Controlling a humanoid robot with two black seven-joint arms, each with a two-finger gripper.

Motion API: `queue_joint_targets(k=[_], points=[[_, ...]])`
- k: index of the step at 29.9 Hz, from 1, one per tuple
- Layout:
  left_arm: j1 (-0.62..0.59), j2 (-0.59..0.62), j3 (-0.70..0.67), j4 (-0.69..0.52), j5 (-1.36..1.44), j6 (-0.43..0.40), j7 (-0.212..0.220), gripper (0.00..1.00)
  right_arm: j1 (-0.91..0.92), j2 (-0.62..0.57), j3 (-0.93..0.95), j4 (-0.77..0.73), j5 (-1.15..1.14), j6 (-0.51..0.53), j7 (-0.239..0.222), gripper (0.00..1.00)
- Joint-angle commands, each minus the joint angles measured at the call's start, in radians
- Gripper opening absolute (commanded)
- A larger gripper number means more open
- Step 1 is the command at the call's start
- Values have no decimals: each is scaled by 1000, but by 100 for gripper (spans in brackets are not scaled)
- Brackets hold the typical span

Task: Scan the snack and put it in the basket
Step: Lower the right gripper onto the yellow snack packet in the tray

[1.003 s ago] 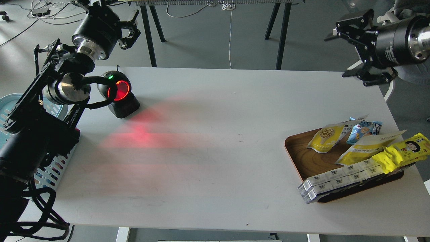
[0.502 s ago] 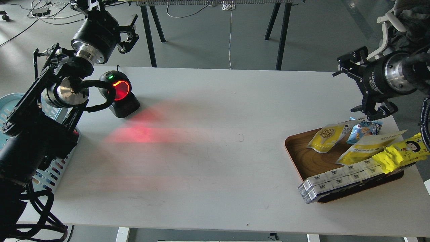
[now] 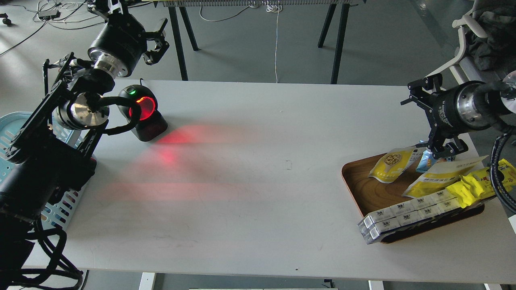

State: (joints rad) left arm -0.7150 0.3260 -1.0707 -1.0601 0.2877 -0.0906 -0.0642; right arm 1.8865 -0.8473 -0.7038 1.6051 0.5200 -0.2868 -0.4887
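A white table (image 3: 258, 193) is filling most of the head view, and a red glow is spreading across its left half. At its left edge a light blue basket (image 3: 12, 125) is sitting largely hidden behind the left arm, only its rim and some slotted side showing. At the right end a brown wooden tray (image 3: 363, 189) is lying on the table, carrying several packets. Along the tray's near edge a row of white boxes (image 3: 407, 215) is resting, partly hanging over the rim. A bright yellow wrapper (image 3: 475, 183) is lying at the tray's right side, above the boxes. A black scanner (image 3: 143, 114) is standing at the back left of the table, its round window glowing red and a green light shining on top. The right gripper (image 3: 429, 117) is hanging just above the tray's far side with its fingers spread apart, gripping nothing. The left gripper (image 3: 157, 38) is hovering above and behind the scanner, its fingers also parted and empty. The snack (image 3: 391, 163) is lying flat in the tray's far part, just below the right gripper. A light blue packet (image 3: 423, 163) is peeking out just beside the snack, partly hidden by that gripper.
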Motion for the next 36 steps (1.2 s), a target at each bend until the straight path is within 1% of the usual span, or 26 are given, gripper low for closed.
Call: queue_joint_targets(k=[1, 2, 3, 19, 23, 26, 27, 28, 29, 31, 32, 34, 35, 36], points=[[8, 5, 0, 0, 1, 0, 0, 100, -41, 2, 30, -11, 0, -26, 0, 92], [11, 7, 0, 0, -1, 0, 0, 100, -50, 1, 41, -11, 0, -25, 0, 92], [12, 7, -2, 0, -1, 0, 0, 100, -58, 1, 50, -11, 0, -15, 0, 100], [34, 13, -8, -6, 1, 0, 0, 100, -196, -9, 144, -60, -1, -25, 0, 99], [34, 11, -8, -6, 1, 2, 0, 100, -208, -9, 155, -59, -14, -28, 0, 94], [34, 11, -6, -6, 1, 3, 0, 100, -208, -7, 155, -59, -15, -31, 0, 76], [34, 11, -6, -6, 1, 3, 0, 100, -208, -6, 155, -60, -15, -32, 0, 66], [34, 11, -6, -6, 1, 3, 0, 100, -211, 1, 153, -63, -14, -37, 0, 50], [34, 11, -6, -5, 1, 3, 0, 100, -217, 2, 150, -66, -15, -49, 0, 44], [34, 11, -6, -5, 1, 3, 0, 100, -224, -1, 155, -67, -20, -75, 0, 44], [34, 11, -6, -5, 1, 3, 0, 100, -230, -1, 158, -62, -20, -78, 0, 40], [34, 11, -6, -5, 1, 3, 0, 100, -237, -3, 170, -59, -20, -80, 0, 26], [34, 11, -6, -5, 1, 3, 0, 100, -239, -6, 176, -59, -21, -78, 0, 25], [34, 11, -6, -6, 1, 5, 0, 100, -239, -7, 181, -57, -21, -78, 0, 21]])
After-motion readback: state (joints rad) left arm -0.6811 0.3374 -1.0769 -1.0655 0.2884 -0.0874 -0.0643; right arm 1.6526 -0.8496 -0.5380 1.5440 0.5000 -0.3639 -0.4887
